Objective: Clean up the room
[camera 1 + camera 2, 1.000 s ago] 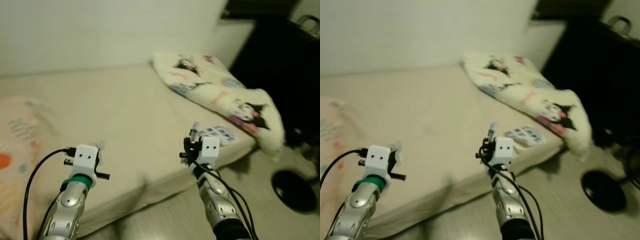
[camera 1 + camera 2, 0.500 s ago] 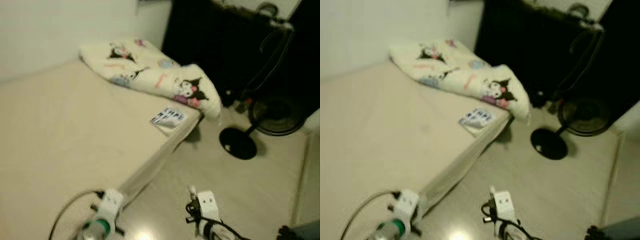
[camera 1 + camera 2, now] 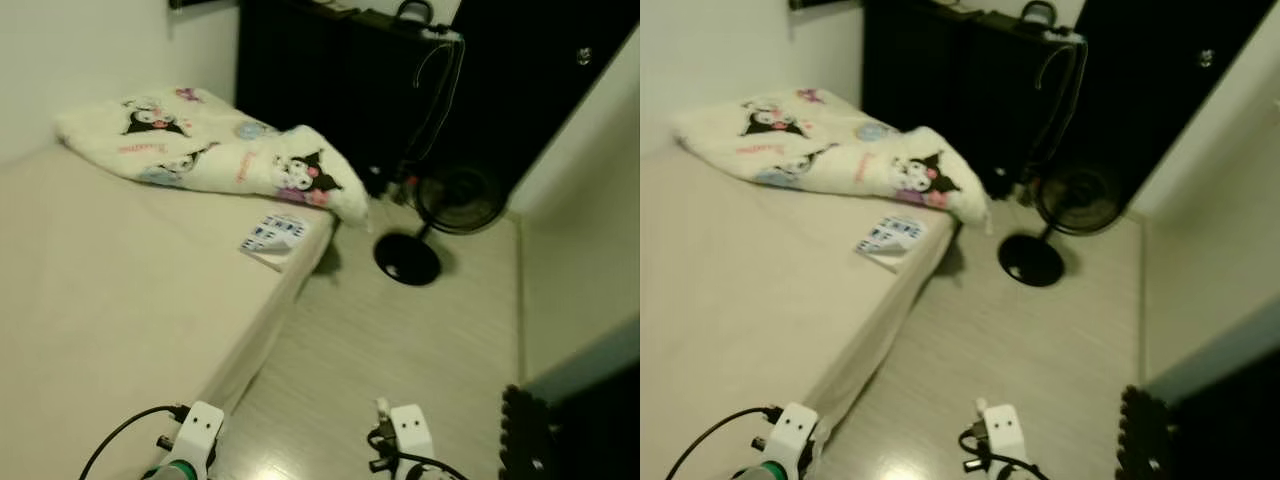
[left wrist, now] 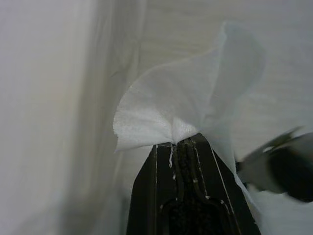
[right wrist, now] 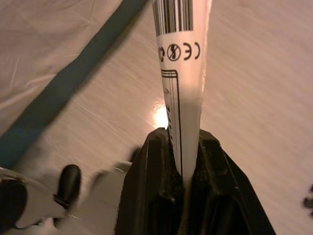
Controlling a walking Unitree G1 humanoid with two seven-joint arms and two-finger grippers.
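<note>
My left gripper (image 4: pixel 178 141) is shut on a crumpled white tissue (image 4: pixel 166 105), which fans out past its tips above the pale floor beside the bed's side. A flat white package (image 5: pixel 180 68) printed with a barcode and CE marks is pinched in my shut right gripper (image 5: pixel 182 143) and sticks straight out over the wooden floor. Both white wrist blocks sit low in the eye views, the left (image 3: pixel 201 428) by the bed's edge, the right (image 3: pixel 408 430) over the floor.
A beige bed (image 3: pixel 100 300) fills the left, with a cartoon-print blanket (image 3: pixel 200 150) at its far end and a small blue-and-white packet (image 3: pixel 275 238) near its corner. A black standing fan (image 3: pixel 455 200) stands before a dark wardrobe (image 3: pixel 330 80). A black object (image 3: pixel 530 440) sits at the lower right.
The camera has swung right, from the bed toward the floor, fan and wardrobe. Both arms now sit lower in the picture, with the same things in their grip.
</note>
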